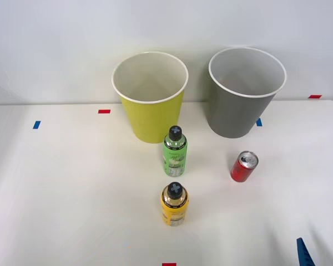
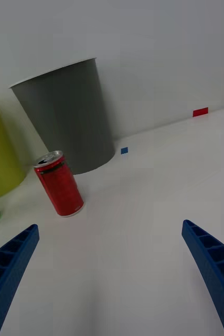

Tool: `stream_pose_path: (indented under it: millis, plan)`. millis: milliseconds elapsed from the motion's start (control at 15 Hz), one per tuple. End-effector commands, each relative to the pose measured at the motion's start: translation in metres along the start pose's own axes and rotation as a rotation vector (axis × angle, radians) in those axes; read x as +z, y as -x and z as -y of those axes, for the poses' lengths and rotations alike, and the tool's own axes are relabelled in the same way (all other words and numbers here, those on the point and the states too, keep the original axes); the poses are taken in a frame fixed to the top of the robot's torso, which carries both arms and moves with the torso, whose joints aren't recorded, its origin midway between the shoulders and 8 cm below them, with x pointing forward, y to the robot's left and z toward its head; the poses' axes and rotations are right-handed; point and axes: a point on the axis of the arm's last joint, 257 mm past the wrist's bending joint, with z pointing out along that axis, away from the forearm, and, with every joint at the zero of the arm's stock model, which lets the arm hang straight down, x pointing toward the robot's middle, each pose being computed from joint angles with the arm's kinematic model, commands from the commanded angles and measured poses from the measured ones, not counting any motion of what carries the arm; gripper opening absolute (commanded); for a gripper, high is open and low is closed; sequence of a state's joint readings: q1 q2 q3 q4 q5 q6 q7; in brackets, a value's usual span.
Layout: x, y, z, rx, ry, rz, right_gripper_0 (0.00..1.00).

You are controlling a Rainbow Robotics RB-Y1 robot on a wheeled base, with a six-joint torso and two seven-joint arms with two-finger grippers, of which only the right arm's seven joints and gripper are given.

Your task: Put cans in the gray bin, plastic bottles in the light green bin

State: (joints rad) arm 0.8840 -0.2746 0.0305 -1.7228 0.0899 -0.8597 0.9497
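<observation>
- My right hand [image 2: 112,278] sits low over the desk [image 1: 72,188] at its near right corner, fingers [image 1: 304,252] spread wide apart and holding nothing.
- I see the can [image 1: 243,167] upright on the desk, just in front of the gray bin [image 1: 241,108] and well apart from my hand; in the wrist view it stands ahead of the fingers, off toward one side, close to the gray bin's base.
- The gray bin stands at the back right, the yellow-green bin [image 1: 150,113] beside it to the left, a small gap between them.
- The green bottle [image 1: 175,151] stands upright just in front of the yellow-green bin.
- The yellow bottle [image 1: 174,205] stands upright nearer to me, in line with the green one, apart from it.
- Small red and blue tape marks [image 1: 104,111] dot the desk.
</observation>
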Motion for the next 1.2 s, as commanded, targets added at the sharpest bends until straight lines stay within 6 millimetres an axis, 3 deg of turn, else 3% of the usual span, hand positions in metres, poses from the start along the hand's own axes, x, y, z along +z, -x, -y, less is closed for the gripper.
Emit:
stream_pose_path:
  millis: [67, 400, 667, 933, 1200]
  plan:
    - [0.022, -0.009, -0.011, -0.01, 0.043, -0.02, 0.94]
    - [0.083, -0.011, -0.039, -0.012, 0.106, 0.015, 0.94]
    - [0.131, -0.016, -0.048, -0.041, 0.11, -0.003, 0.94]
    - [0.16, -0.018, -0.058, -0.056, 0.105, -0.013, 0.94]
    - [0.173, -0.027, -0.066, -0.061, 0.099, -0.014, 0.94]
